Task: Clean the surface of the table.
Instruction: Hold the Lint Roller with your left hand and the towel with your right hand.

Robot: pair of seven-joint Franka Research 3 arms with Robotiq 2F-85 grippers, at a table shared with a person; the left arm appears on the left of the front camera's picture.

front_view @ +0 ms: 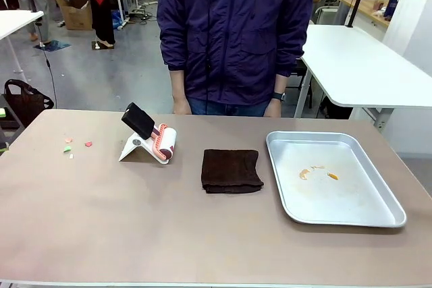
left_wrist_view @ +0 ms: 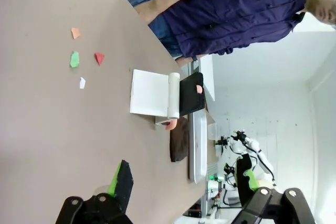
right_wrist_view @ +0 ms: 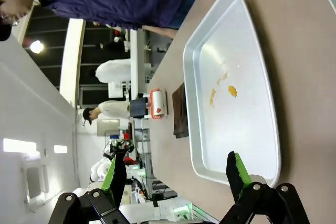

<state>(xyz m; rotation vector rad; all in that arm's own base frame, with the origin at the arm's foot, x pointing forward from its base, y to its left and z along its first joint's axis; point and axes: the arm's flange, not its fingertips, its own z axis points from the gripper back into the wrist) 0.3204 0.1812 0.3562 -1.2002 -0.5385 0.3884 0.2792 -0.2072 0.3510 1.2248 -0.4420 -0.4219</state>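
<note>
Well, the table looks hard and smooth; pinch the soft dark cloth to wipe it. Your left end effector and right end effector are apart, empty.

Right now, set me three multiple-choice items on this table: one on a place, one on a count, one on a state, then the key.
1. The folded dark brown cloth lies: A) between the white-stand lint roller and the shiny metal tray; B) inside that tray; C) hanging off the edge.
2. Small coloured paper scraps on the taupe table: A) two; B) four; C) seven.
3. The tray's floor is: A) spotless; B) cloth-covered; C) smeared orange.
Key: 1A, roller left, tray right of it; 2B, orange, green, red, white; 3C, orange smears mid-floor.
</note>
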